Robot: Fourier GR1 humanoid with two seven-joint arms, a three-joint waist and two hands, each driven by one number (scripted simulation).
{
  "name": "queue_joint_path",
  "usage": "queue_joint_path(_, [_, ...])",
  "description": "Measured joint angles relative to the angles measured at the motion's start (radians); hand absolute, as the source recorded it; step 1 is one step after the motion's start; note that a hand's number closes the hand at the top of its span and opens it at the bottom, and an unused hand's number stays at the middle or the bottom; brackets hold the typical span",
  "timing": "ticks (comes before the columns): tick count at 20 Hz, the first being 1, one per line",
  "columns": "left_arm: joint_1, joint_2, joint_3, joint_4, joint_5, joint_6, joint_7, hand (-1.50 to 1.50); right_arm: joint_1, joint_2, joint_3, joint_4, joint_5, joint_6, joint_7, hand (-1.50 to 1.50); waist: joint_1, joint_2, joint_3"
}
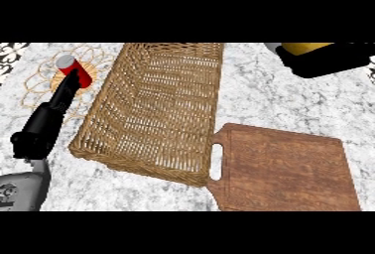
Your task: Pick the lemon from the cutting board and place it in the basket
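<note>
Wooden cutting board lies near right, its slotted handle touching the wicker basket, whose inside shows only weave. Far right, the right hand is curled round the lemon, whose long axis runs left to right. At left, the left hand rests released, its straight fingers pointing far toward a red cylinder
</note>
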Motion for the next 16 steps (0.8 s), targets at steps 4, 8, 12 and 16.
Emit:
queue_joint_path(4, [-0.007,0.012,0.012,-0.008,0.018,-0.023,0.011,0.00,-0.174,0.054,0.007,0.036,-0.053,0.058,0.119,1.50,0.008,0.001,0.000])
queue_joint_path(8, [-0.007,0.002,0.009,-0.005,0.010,-0.017,0.002,0.00,-0.328,0.121,0.033,0.114,-0.066,0.087,0.212,1.50,0.010,0.003,-0.001])
queue_joint_path(12, [-0.014,0.001,0.012,-0.006,0.008,-0.018,0.010,0.00,-0.469,0.191,0.049,0.246,-0.058,0.089,0.266,1.50,0.015,0.005,-0.001])
queue_joint_path(16, [-0.018,-0.001,0.014,0.007,0.003,-0.017,-0.006,0.00,-0.583,0.273,0.056,0.388,-0.038,0.061,0.306,1.50,0.018,0.006,-0.001])
